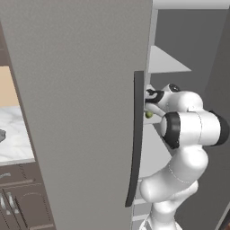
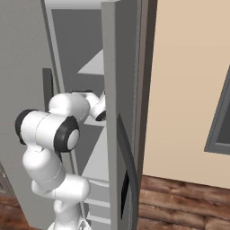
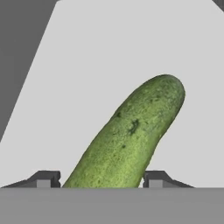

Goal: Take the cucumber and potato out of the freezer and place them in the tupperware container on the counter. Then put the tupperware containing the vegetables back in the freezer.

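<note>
Cucumber (image 3: 131, 135): lower end cut off at the bottom of the hand view, between the pincer (image 3: 101, 179) fingertips (image 3: 43, 179); contact with them cannot be told. In the left base view only a small green spot (image 1: 148, 115) shows past the freezer door (image 1: 81, 112), which hides part of the pincer. In the right base view the right door (image 2: 117, 90) covers the hand. Surface (image 1: 13, 134): cut by the left edge.

Cucumber (image 3: 131, 140) skin was rough, pebbly, mottled green w/ dull sheen. Freezer (image 1: 81, 112) door looked matt grey, faintly grainy; handle (image 1: 136, 134) dark, smooth, matt. Inner shelf (image 3: 122, 52) pale, smooth, flat finish. Bench (image 1: 13, 134) was white marble w/ grey veins, slightly glossy. Floor (image 2: 179, 202) was brown wood planks
</note>
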